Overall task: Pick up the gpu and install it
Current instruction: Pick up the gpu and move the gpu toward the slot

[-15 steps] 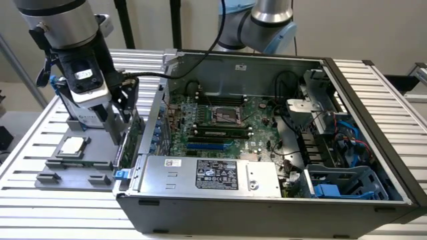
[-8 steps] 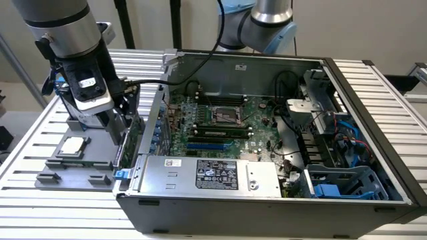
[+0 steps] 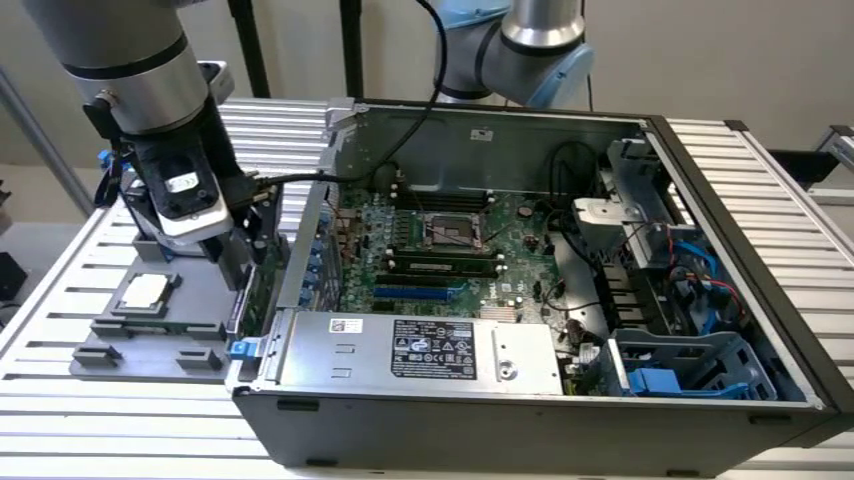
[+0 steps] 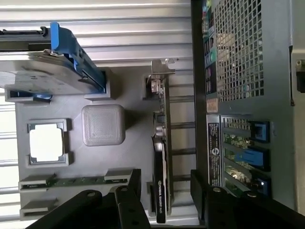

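Right, exterior view first: the gripper (image 3: 240, 250) hangs low over the grey tray (image 3: 80, 345), at the tray edge that runs along the computer case (image 3: 534, 400). It is at the exterior view's left, just outside the case wall. The CPU chip (image 3: 144, 290) sits in its pocket close by. Under the fingers I can't cleanly pick out the card from this angle.

Over to the wrist view, and it's all there. The gpu (image 4: 160, 138) stands on edge in its tray (image 4: 133, 157) slot, a thin dark strip between the tray's pockets and the case's rear panel (image 4: 248, 57). Its long axis runs parallel to that panel, metal bracket at the far end. The other end sits right in the gripper (image 4: 164, 183), whose jaws are spread apart, one on each flat face, nothing clamped. I'd judge they are not touching yet. The card sits closer to the tray-side finger than the case-side one, so the closing line crosses its thin dimension. The hard drive (image 4: 47, 78) lies well apart.
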{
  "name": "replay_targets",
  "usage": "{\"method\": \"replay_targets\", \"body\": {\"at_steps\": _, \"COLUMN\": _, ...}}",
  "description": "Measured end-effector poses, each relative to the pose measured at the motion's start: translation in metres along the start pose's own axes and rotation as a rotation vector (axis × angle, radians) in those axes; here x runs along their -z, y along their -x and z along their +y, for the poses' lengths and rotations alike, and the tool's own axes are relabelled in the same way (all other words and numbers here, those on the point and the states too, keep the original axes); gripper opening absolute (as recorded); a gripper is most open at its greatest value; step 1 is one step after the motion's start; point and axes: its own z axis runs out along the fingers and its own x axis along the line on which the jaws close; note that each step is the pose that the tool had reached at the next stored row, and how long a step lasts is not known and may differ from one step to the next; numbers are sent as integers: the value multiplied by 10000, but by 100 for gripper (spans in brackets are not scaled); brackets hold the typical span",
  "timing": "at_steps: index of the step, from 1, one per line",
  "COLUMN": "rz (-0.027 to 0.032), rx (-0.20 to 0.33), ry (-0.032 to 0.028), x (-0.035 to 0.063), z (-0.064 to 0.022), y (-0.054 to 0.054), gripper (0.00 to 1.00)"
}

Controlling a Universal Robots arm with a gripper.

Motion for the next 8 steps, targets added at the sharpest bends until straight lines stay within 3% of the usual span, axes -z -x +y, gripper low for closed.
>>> {"method": "replay_targets", "body": {"at_steps": 8, "rz": 0, "rx": 0, "ry": 0, "x": -145, "z": -8, "y": -10, "gripper": 100}}
